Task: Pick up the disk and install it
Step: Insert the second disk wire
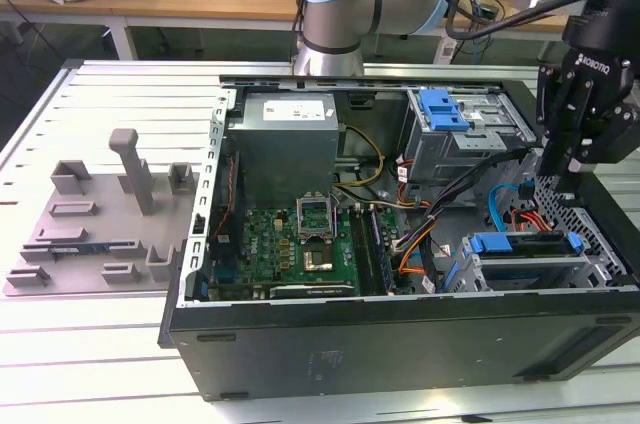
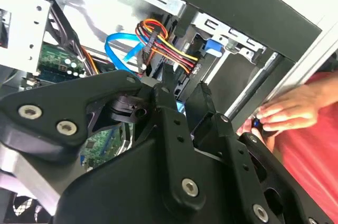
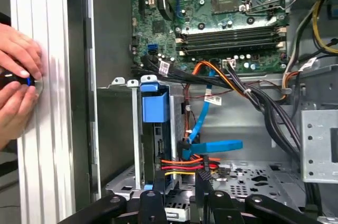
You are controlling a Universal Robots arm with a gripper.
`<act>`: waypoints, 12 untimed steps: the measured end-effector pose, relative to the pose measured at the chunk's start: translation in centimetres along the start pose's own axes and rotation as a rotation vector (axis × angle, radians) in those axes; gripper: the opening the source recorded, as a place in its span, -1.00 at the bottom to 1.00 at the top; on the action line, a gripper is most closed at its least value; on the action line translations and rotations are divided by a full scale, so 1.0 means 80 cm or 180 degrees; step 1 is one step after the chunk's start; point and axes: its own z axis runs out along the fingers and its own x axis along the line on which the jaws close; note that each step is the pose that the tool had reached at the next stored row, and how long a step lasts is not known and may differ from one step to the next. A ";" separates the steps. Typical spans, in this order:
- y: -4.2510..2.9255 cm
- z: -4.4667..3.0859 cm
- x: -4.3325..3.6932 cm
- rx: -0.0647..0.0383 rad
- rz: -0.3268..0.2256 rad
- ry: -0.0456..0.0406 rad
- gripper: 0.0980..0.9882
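The disk (image 1: 522,244), a drive in a blue carrier bracket, already sits in the lower drive cage (image 1: 530,269) of the open computer case (image 1: 400,344), at the corner of the case toward the exterior view's right and nearest that camera. In the exterior view its blue front edge runs across the picture, so its long axis there lies roughly along the case's near wall. The gripper (image 1: 580,169) hangs just above and slightly beyond that cage, over the perforated case floor, so the disk lies below it and a little toward the camera. In the first wrist view the blue carrier (image 3: 155,102) stands edge-on in the cage straight ahead of the gripper's fingers (image 3: 153,203), with the blue data cable (image 3: 211,147) and the red, yellow and black power leads (image 3: 182,165) just beside it. In the second wrist view the fingers (image 2: 174,102) stand apart with nothing between them: the gripper is released and holds no disk. A person's hands (image 3: 18,81) rest on the table (image 1: 100,344) outside the case wall, pinching a small dark object, well clear of the cage.
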 end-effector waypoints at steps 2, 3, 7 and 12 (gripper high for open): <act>0.0034 0.0016 -0.002 -0.0001 0.0001 0.0042 -0.40; 0.0056 0.0026 -0.003 -0.0002 0.0002 0.0059 -0.40; 0.0181 0.0071 -0.008 -0.0002 0.0008 0.0100 -0.40; 0.0198 0.0088 -0.024 -0.0037 0.0000 0.0292 -0.40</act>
